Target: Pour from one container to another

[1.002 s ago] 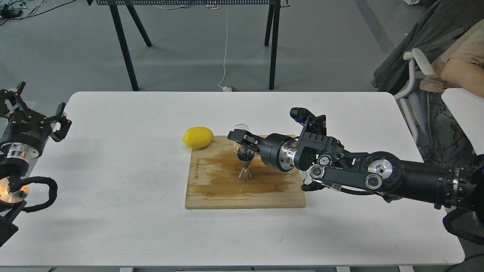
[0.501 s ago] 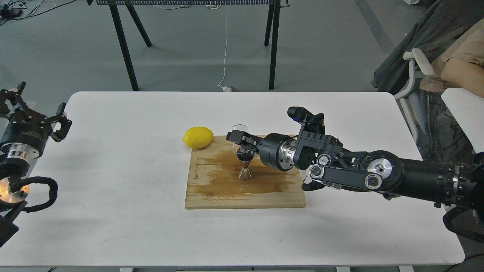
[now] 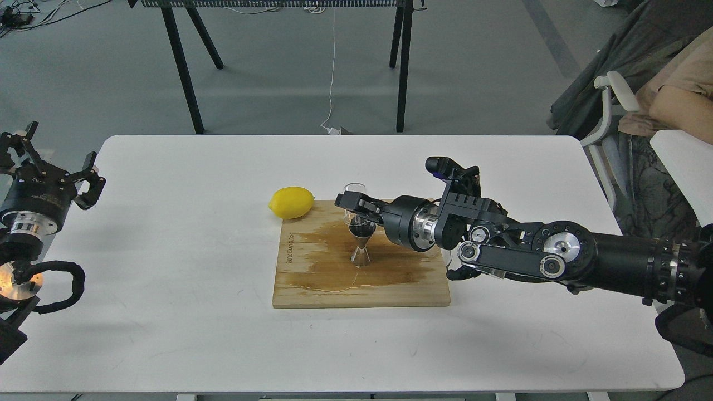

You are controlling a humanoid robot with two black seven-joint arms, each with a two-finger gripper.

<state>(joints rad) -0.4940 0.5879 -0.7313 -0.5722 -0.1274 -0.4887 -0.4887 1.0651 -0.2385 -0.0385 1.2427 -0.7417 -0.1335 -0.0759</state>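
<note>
- Right gripper (image 3: 352, 205) clamped on the glass cup (image 3: 354, 192), cup tipped between its fingers.
- Jigger (image 3: 361, 245) just below the gripper, upright on the wet cutting board (image 3: 312, 278).
- Lemon (image 3: 291, 202) off to the gripper's left, at the board corner.
- Left gripper (image 3: 58, 164) spread wide, empty, far off at the table (image 3: 167, 223) edge.
</note>
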